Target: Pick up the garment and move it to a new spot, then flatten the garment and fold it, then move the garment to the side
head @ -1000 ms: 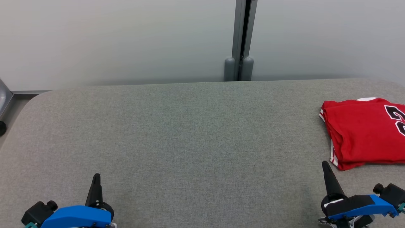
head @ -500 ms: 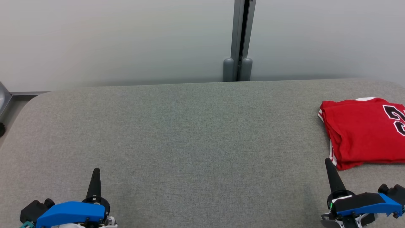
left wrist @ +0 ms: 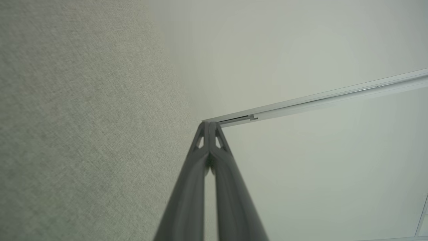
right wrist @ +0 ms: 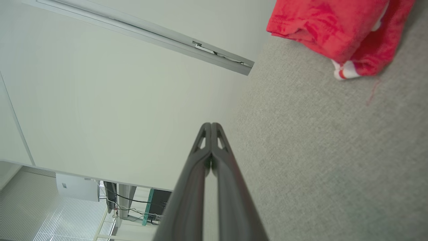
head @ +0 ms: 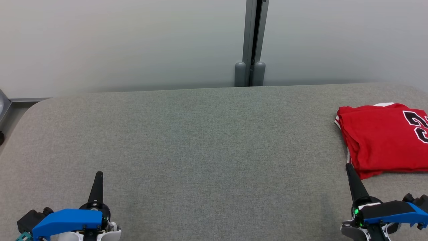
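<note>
Fingers on left gripper [head: 99,174] and right gripper [head: 349,166] are squeezed together, empty. The red shirt [head: 381,137] lies folded at three o'clock on the counter [head: 200,140]. A bump from the near right gripper could mess it.

Head view, change over the last second. The left gripper [head: 98,174] has advanced toward 12 o'clock and drifted slightly toward 9 o'clock. The right gripper [head: 348,166] has advanced toward 12 o'clock and shifted toward 3 o'clock; its tip now lies at the 7 o'clock corner of the red jersey [head: 378,137], contact not discernible. A green light [head: 356,211] has come into sight on the right gripper's housing. The wall post [head: 250,40] and the red jersey sit slightly further toward 9 o'clock: camera motion, not theirs.
</note>
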Available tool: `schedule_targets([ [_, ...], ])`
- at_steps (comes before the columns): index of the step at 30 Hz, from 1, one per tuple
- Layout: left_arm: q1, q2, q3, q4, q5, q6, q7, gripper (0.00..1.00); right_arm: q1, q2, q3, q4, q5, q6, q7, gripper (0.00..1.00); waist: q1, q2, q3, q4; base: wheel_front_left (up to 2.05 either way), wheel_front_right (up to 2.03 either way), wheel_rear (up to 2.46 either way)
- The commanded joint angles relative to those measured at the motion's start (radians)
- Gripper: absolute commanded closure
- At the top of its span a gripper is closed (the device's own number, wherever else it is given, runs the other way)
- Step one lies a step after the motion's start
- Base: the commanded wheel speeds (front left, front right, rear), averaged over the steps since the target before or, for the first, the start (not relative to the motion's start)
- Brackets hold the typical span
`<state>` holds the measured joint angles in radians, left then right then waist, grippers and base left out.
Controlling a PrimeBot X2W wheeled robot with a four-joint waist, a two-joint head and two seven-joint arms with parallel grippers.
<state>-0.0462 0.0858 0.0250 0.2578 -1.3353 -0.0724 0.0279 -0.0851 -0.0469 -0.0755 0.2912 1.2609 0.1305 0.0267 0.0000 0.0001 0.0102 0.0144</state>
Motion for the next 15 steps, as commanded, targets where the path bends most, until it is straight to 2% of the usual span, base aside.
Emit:
schedule_targets([
  [1,-0.026,-0.003,0.013,-0.01,-0.021,-0.01,0.008,1.0,-0.02,-0.004,-0.006,-0.014,0.028,0.0,0.008,1.0,0.0,-0.0001,0.0,-0.001,0.0,0.0,0.0],
  [15,-0.043,-0.014,0.043,-0.012,-0.115,-0.029,0.037,1.0,-0.024,-0.005,-0.018,-0.027,0.147,0.0,0.038,1.0,0.0,-0.0001,-0.002,-0.005,0.0,0.0,0.0],
])
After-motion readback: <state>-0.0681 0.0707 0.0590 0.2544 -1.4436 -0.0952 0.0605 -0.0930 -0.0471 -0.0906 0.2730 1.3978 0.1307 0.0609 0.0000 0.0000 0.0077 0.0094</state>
